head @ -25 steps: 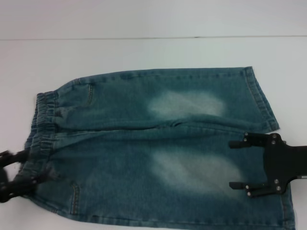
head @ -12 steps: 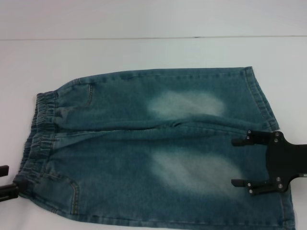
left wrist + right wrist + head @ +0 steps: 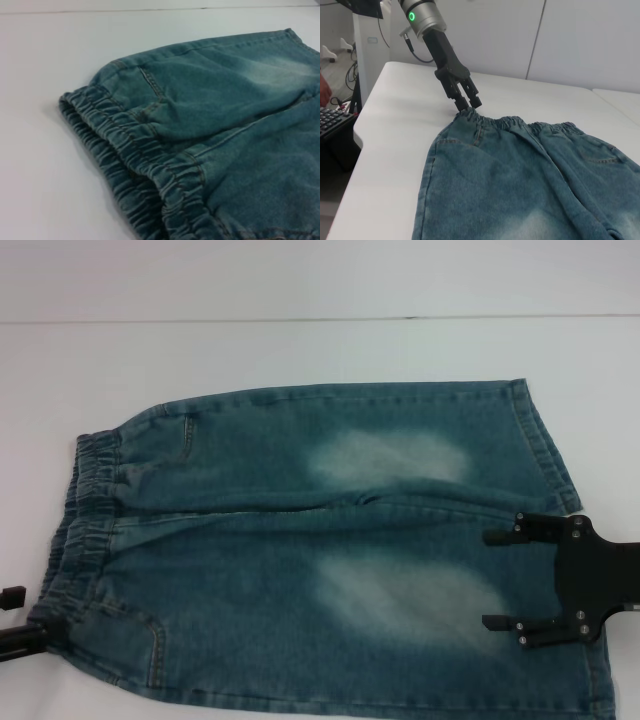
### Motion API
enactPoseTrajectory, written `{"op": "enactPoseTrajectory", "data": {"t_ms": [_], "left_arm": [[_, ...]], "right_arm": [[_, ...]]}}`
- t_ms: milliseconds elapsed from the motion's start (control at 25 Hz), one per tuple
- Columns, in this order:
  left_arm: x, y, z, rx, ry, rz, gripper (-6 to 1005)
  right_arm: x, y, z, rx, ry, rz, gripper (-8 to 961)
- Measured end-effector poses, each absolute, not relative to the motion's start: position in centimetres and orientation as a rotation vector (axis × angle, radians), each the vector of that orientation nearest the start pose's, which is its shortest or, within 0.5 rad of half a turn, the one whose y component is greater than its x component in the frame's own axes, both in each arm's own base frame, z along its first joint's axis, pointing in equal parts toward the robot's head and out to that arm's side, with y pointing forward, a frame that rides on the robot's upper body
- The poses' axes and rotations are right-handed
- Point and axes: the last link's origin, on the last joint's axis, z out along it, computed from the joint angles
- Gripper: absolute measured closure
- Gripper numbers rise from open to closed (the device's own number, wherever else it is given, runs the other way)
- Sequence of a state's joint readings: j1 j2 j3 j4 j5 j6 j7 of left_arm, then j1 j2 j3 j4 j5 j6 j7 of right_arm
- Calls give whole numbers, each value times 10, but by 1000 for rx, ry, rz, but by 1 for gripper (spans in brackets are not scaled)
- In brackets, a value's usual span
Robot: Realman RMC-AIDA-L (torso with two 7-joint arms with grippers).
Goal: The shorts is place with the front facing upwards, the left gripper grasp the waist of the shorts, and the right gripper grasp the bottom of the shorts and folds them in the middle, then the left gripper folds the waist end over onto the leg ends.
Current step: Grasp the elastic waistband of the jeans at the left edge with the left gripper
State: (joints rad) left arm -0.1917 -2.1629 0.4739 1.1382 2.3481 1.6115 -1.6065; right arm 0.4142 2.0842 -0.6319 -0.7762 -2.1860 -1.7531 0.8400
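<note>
The blue denim shorts [image 3: 330, 540] lie flat on the white table, with pale faded patches on both legs. The gathered waist [image 3: 85, 510] is at the left and also shows close up in the left wrist view [image 3: 135, 160]. The far leg's hem [image 3: 545, 450] lies at the right. My left gripper [image 3: 12, 618] sits at the near corner of the waist, open, one fingertip at the band, the other just off it. My right gripper [image 3: 490, 580] hovers open over the near leg, close to the bottom of the shorts, whose near hem it partly hides.
The white table [image 3: 300, 350] stretches beyond the shorts to a pale back wall. In the right wrist view, the table's left edge [image 3: 370, 100] drops off beside a keyboard [image 3: 332, 122] and a stand.
My left gripper has come down to the waist corner; the bunched band has settled flat. The right gripper shifted slightly to the right.
</note>
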Motion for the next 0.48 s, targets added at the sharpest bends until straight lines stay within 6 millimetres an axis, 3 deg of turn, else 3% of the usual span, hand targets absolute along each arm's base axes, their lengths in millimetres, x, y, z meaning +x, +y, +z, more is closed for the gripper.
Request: {"op": "enactPoseTrajectory", "data": {"t_ms": [480], "left_arm": [[-365, 235, 52, -2448, -1083, -171, 267]], "right_arm": [[295, 276, 12, -2866, -106, 478, 71]]}}
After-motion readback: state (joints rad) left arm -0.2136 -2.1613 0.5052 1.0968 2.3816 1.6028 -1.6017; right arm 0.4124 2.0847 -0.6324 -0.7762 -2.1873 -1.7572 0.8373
